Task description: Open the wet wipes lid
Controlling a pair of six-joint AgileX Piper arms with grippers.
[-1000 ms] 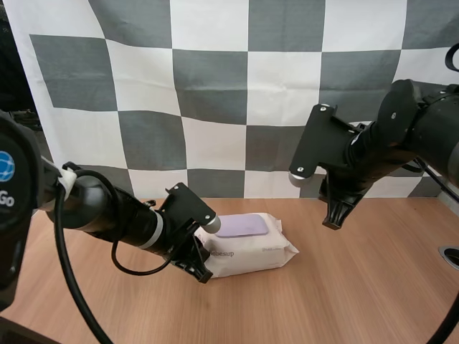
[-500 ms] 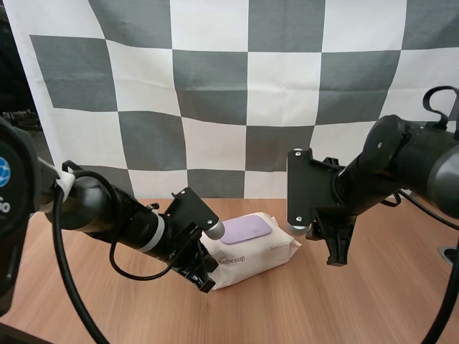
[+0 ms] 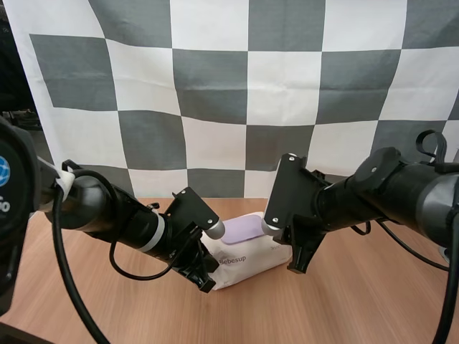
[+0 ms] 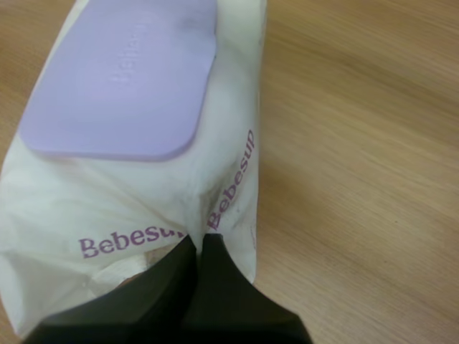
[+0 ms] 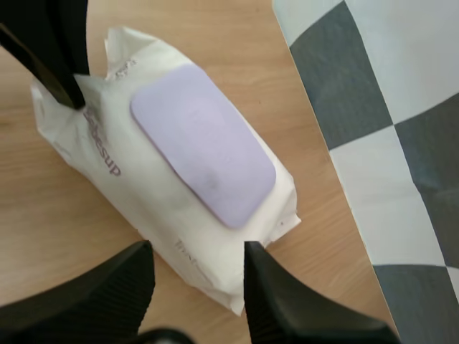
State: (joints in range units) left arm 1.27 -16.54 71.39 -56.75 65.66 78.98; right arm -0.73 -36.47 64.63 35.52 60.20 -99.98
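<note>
A white wet wipes pack (image 3: pixel 251 256) lies on the wooden table (image 3: pixel 358 301), its flat purple lid (image 3: pixel 241 229) closed on top. My left gripper (image 3: pixel 207 281) is shut on the pack's left end. In the left wrist view its fingers (image 4: pixel 172 287) lie together and pinch a fold of the wrapper (image 4: pixel 215 208) just below the lid (image 4: pixel 122 79). My right gripper (image 3: pixel 295 264) hangs at the pack's right end. Seen from the right wrist, that gripper (image 5: pixel 197 251) is open, its fingers (image 5: pixel 280 301) astride the pack (image 5: pixel 165 222) a little above it, the lid (image 5: pixel 204 143) just beyond.
Bare wooden table (image 4: pixel 358 143) surrounds the pack in front and to the right. From the right wrist view, my left gripper (image 5: pixel 61 72) shows at the pack's far end.
My right arm has swung down and left, from high at the right to the pack's right end. The left gripper kept its hold and tilted the pack slightly.
</note>
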